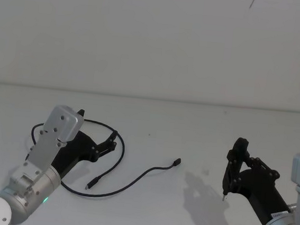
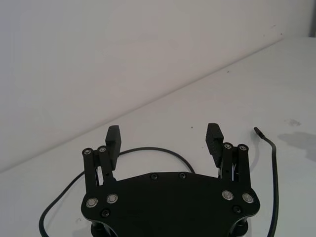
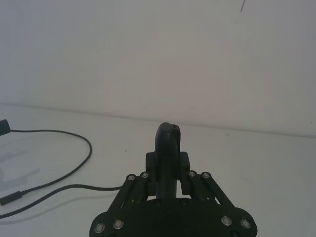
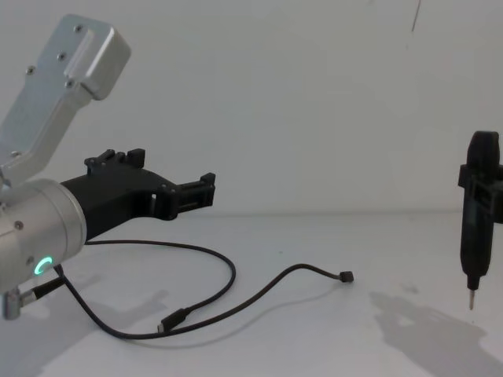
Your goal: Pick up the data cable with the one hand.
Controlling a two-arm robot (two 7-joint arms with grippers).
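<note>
The data cable (image 1: pixel 152 169) lies in loose curves on the desk (image 1: pixel 201 133). The left gripper (image 2: pixel 164 134) hovers over its loop, fingers (image 2: pixel 214 133) spread wide. It should go straight down and pinch one thin bit. The right gripper (image 3: pixel 168 132) hangs well apart, fingers closed around a black pen-shaped tool.

The data cable (image 1: pixel 155 169) lies on the table (image 1: pixel 190 132), with the left gripper (image 2: pixel 164 133) over the cable's left loop and the right gripper (image 3: pixel 168 133) well off to the cable's right.
</note>
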